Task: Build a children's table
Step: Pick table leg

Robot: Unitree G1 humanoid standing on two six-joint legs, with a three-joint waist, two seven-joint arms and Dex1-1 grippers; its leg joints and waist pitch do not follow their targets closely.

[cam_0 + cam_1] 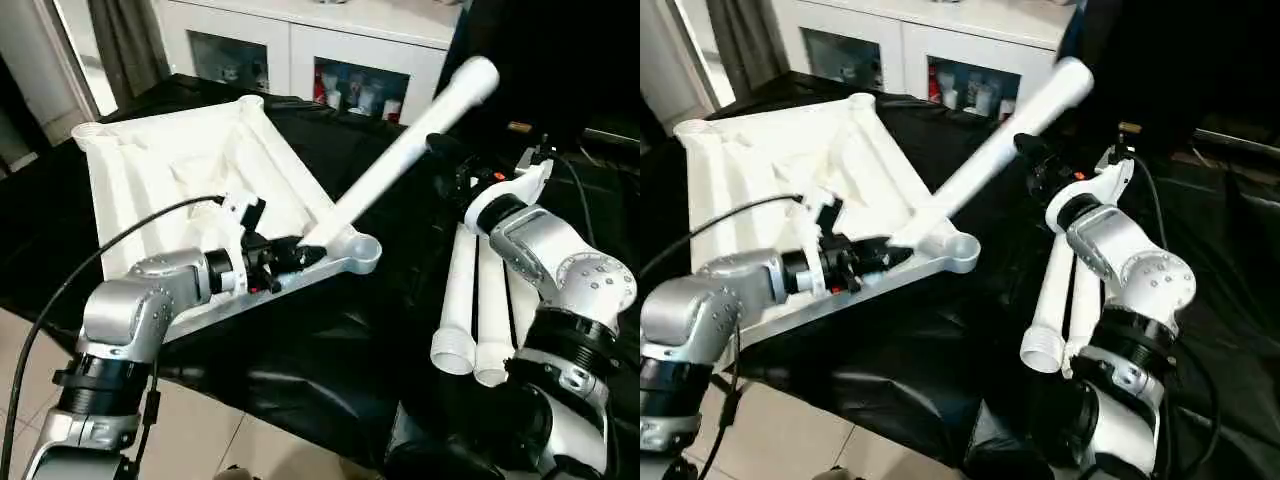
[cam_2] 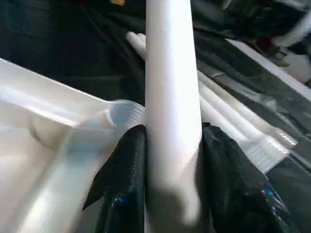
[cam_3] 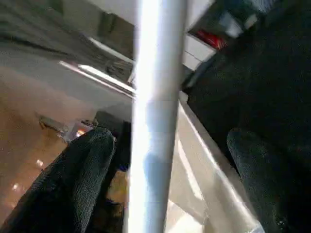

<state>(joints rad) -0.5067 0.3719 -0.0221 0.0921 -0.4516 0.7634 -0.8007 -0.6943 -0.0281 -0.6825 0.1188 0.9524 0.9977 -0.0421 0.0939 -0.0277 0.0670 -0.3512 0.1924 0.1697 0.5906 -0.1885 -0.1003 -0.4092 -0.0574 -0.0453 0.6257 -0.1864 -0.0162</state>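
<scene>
A black-draped work surface (image 1: pixel 300 340) stands before a white cabinet (image 1: pixel 300 50) with glass-fronted compartments; pale floor tiles (image 1: pixel 220 440) show at its near edge. The white table top (image 1: pixel 170 170) lies on the drape underside up, ribs and round corner sockets exposed. One white leg (image 1: pixel 400 155) rises at a slant from beside the near corner socket (image 1: pixel 355 250), its free end pointing up toward the cabinet. Spare legs (image 1: pixel 480 310) lie side by side on the drape, under the right forearm.

The head views show the left gripper (image 1: pixel 290 255) at the lower end of the slanted leg, just beside the socket. The left wrist view adds the contact: the two black fingers (image 2: pixel 121 189) press against opposite sides of the leg, clamped on it.

The right gripper (image 1: pixel 1040 165) sits higher along the same leg. The right wrist view shows its fingers (image 3: pixel 82 179) spread wide, well clear of the leg running between them, no contact visible.
</scene>
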